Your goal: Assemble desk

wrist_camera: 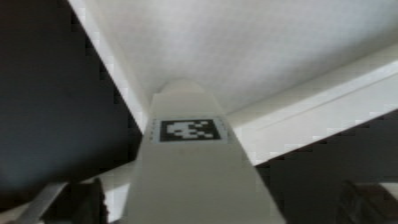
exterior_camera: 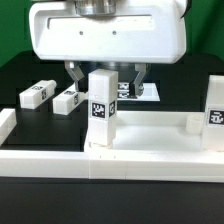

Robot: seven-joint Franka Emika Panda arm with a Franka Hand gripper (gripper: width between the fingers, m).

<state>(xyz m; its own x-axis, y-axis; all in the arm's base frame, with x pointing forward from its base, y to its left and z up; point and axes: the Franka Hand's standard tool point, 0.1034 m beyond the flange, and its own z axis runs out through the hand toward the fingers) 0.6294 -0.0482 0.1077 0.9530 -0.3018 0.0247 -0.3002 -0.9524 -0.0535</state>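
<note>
from the exterior view, you see the gripper (exterior_camera: 106, 86) spread wide and grasping nothing, one finger on either side of the upright leg block (exterior_camera: 101, 110). that block is white and slim, bears a black-white tag and stands on the tabletop (exterior_camera: 150, 150). two loose leg blocks (exterior_camera: 35, 95) lie on the black table (exterior_camera: 15, 70). from the wrist view, the upright leg block (wrist_camera: 192, 170) shows its tag, clear of both fingertips (wrist_camera: 54, 205).

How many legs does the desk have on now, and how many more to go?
One leg looks done: the right leg (the exterior view's right); the middle leg still sits high. Both stand upright on the tabletop; how tight, I cannot tell. In hand: nothing; the open gripper straddles the middle leg without squeezing. To do: the middle leg, still to be screwed in, and two loose legs lying on the black table.
</note>
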